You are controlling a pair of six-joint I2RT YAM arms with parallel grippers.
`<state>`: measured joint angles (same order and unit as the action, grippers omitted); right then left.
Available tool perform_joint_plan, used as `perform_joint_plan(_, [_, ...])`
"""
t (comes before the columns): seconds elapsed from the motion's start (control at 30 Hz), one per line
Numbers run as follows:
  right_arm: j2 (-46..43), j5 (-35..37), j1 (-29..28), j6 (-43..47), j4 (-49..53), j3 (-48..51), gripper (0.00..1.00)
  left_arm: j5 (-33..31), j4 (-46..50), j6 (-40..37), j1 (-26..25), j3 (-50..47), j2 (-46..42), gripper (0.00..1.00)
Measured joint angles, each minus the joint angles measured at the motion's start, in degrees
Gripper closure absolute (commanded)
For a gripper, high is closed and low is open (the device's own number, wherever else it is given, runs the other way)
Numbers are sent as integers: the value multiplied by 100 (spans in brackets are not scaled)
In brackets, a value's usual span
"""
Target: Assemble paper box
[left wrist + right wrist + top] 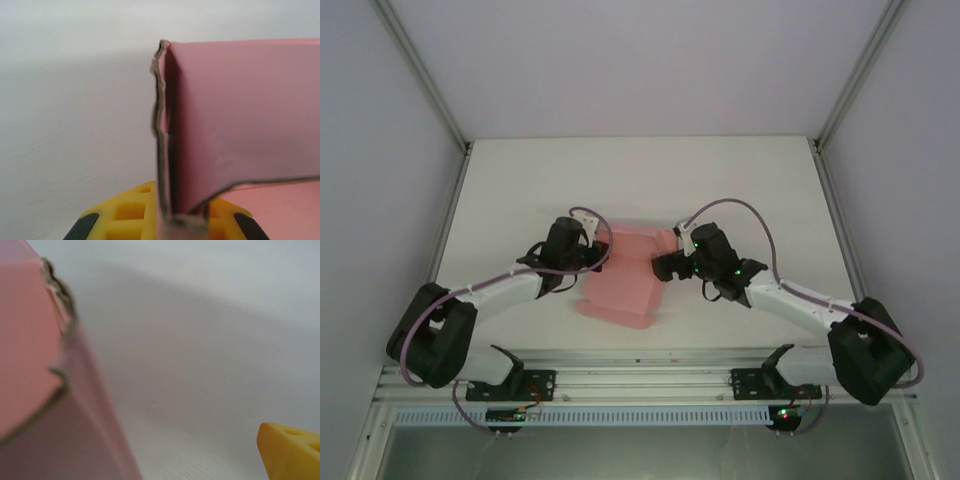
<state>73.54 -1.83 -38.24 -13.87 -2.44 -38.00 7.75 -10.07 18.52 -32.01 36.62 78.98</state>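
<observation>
— Pink thin card, partly folded up: the paper box (620,282) sits about the middle of the white worktop (520,190), between the two arms.
— Flat or standing?
— Some of each. From above, a broad panel lies flat toward the near edge, and card stands up along the far part. In the left wrist view one wall stands upright, its cut edge rough and wavy, meeting another panel at a corner.
— And the left claw (594,262)?
— At the box's left side, pressed together on the card. The wall rises straight out from between its yellow fingers (125,216).
— The right claw (666,264)?
— At the box's far right corner, spread wide. Its wrist camera has the pink card close on the left, blurred, and one yellow fingertip (292,452) low on the right, with bare worktop between them.
— Touching the card?
— I cannot tell; from above the black claw body hides that spot.
— Around all that?
— Pale enclosure walls (380,150) either side, and a metal rail (640,362) along the near edge carrying both arm bases.
</observation>
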Motion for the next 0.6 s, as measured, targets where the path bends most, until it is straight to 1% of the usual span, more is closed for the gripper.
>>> perform_joint_plan(0.2, [363,79,-44,26,-87,-212,1,-129,2,48,13,0,-2,100])
perform_joint_plan(0.33, [256,162,-52,24,50,-245,1,-225,4,61,11,0,-13,100])
perform_joint_plan(0.43, [-216,232,-59,24,319,-225,1,-269,4,66,26,0,-22,100])
perform_joint_plan(0.6, [-1681,221,-20,42,719,13,1,-280,4,63,157,-7,-63,100])
